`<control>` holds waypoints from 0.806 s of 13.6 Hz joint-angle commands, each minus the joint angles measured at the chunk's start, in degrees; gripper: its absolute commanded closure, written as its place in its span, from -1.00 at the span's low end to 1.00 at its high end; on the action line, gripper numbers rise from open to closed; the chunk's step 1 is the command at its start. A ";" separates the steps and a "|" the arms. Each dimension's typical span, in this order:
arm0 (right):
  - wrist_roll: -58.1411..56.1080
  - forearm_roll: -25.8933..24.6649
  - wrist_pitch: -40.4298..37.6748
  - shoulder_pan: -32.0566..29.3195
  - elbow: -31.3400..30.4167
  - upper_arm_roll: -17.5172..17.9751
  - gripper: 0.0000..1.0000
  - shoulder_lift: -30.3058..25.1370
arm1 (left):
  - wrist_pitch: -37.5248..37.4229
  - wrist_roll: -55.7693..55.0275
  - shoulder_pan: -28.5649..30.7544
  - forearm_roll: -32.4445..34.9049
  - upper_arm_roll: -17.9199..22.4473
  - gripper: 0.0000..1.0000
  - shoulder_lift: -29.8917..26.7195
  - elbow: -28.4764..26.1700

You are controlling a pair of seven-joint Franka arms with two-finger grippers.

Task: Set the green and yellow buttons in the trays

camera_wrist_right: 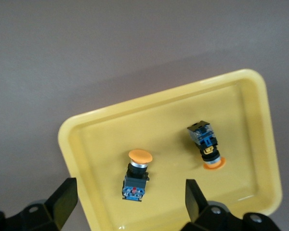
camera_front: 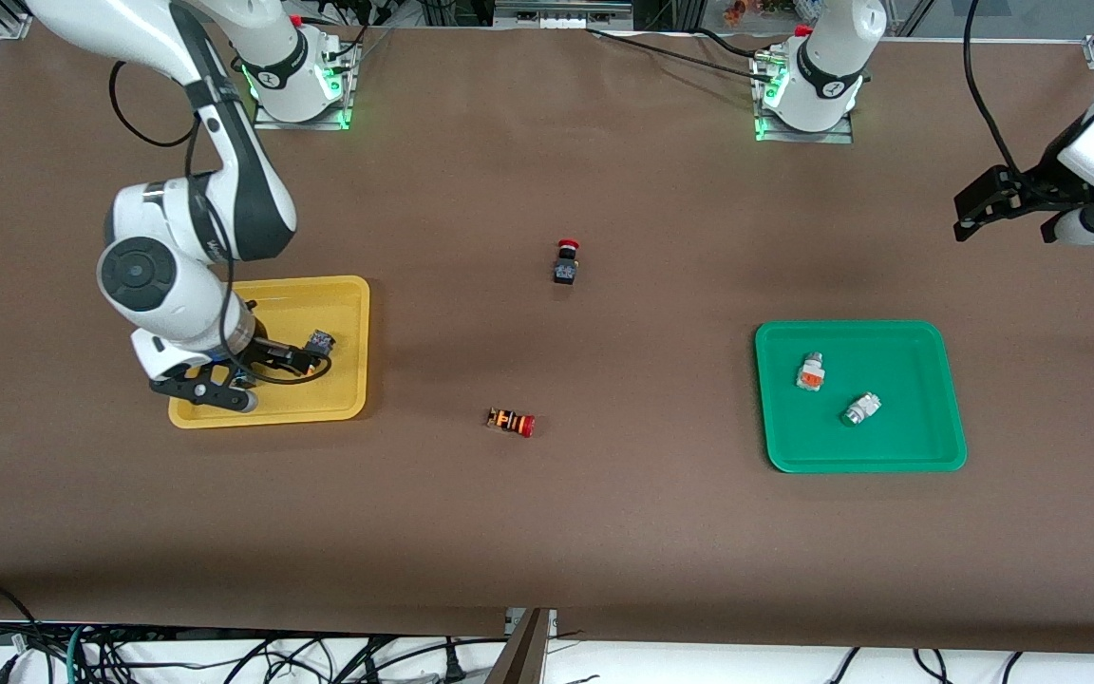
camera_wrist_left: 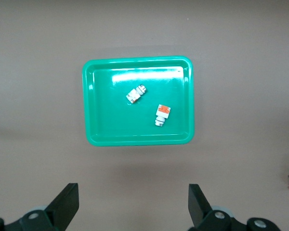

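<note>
The yellow tray (camera_front: 355,313) lies at the right arm's end of the table. Two black-bodied buttons with yellow-orange caps lie on their sides in the yellow tray (camera_wrist_right: 173,120): one button (camera_wrist_right: 136,175) and a second button (camera_wrist_right: 205,144). My right gripper (camera_wrist_right: 130,199) hangs open well above the first, not touching it. In the front view only one of them (camera_front: 321,342) shows beside the right gripper (camera_front: 224,385). The green tray (camera_front: 927,446) holds two white-bodied buttons (camera_front: 810,371) (camera_front: 860,408). My left gripper (camera_wrist_left: 133,204) waits, open and holding nothing, high over the table by the green tray (camera_wrist_left: 106,120).
A black-bodied switch with a red cap (camera_front: 565,262) lies mid-table, nearer the robots' bases. An orange-striped switch with a red cap (camera_front: 511,421) lies nearer the front camera, between the two trays. Brown table surface spreads around both trays.
</note>
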 commanded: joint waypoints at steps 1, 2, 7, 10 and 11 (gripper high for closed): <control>-3.26 1.14 -9.12 -1.57 9.36 0.66 -0.98 0.51 | 1.16 -0.34 -1.25 1.81 0.91 -1.00 -0.46 -1.07; -5.36 1.22 -12.55 -2.01 13.05 0.66 -0.98 0.77 | 0.90 -0.51 -0.72 1.80 0.91 -1.00 0.15 -0.11; -18.29 5.35 -22.33 -6.49 22.49 0.49 -0.98 -1.23 | 0.90 -0.60 -0.72 1.45 0.65 -1.00 0.60 0.43; -24.60 5.53 -23.47 -9.64 21.79 -0.92 -0.98 -5.36 | 0.90 -0.69 -0.72 1.37 0.65 -1.00 0.69 0.43; -27.07 5.53 -23.39 -11.14 20.57 -1.01 -0.98 -7.03 | 0.90 -0.78 -0.72 1.36 0.65 -1.00 0.69 0.43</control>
